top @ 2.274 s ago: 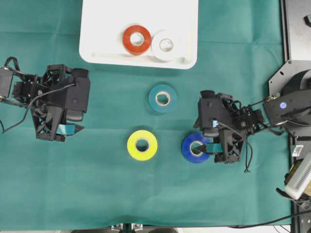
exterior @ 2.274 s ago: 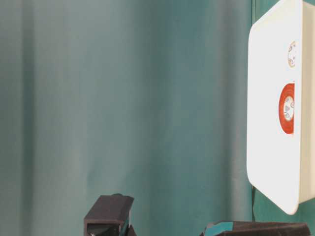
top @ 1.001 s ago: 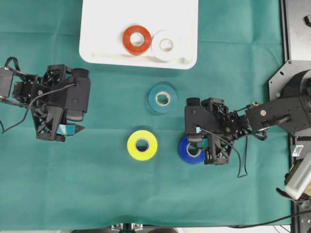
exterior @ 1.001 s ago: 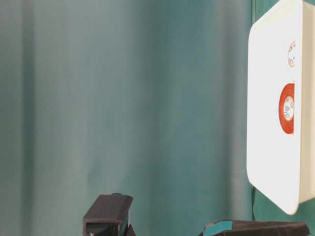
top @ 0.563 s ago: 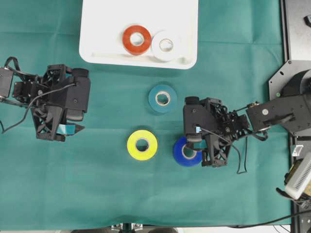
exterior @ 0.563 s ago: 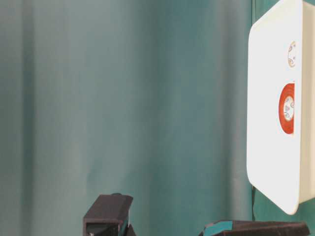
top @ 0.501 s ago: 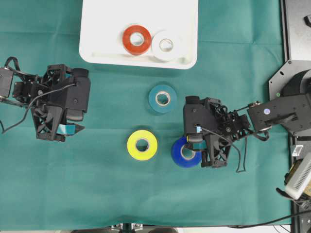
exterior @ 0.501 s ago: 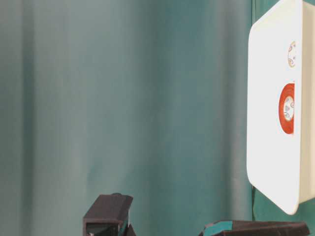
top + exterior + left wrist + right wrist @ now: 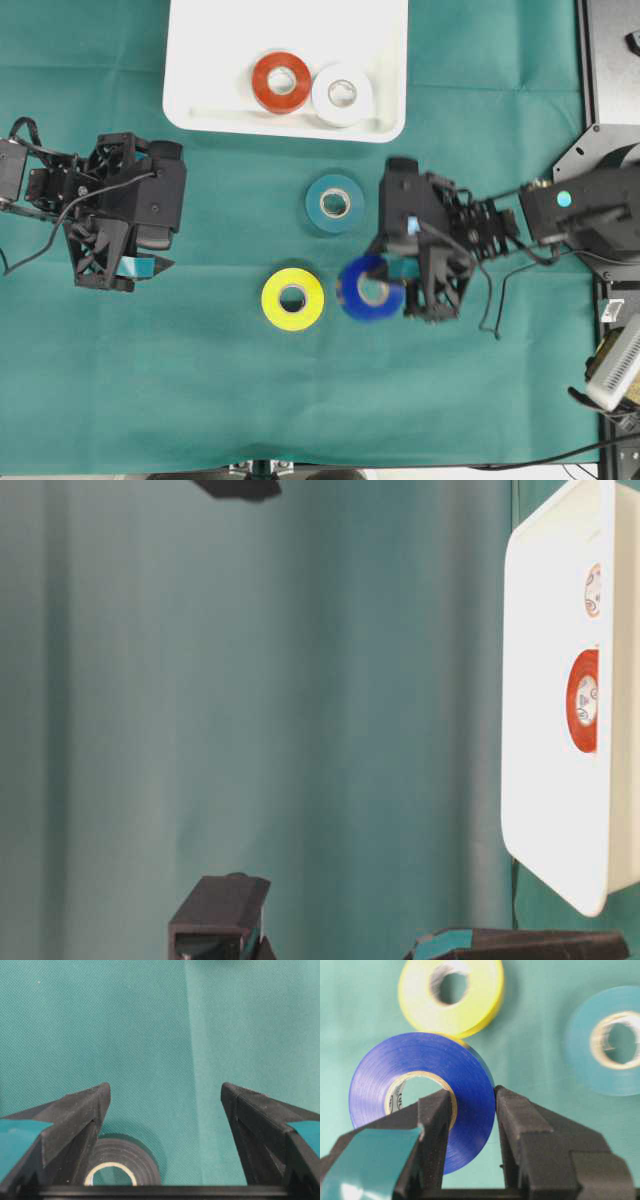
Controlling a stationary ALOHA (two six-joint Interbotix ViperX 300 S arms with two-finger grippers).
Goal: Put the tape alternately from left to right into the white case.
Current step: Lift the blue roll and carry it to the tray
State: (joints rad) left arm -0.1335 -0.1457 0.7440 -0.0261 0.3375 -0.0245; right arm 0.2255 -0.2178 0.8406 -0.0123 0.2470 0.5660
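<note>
My right end effector (image 9: 470, 1125) is clamped across the wall of the blue tape roll (image 9: 420, 1090), one finger through its core, above the table (image 9: 200, 400). It looks light and stiff; this wall pinch suits it.

Glossy blue tape (image 9: 422, 1087) roll, matt woven green cloth (image 9: 150, 1035), smooth white case (image 9: 200, 60).
</note>
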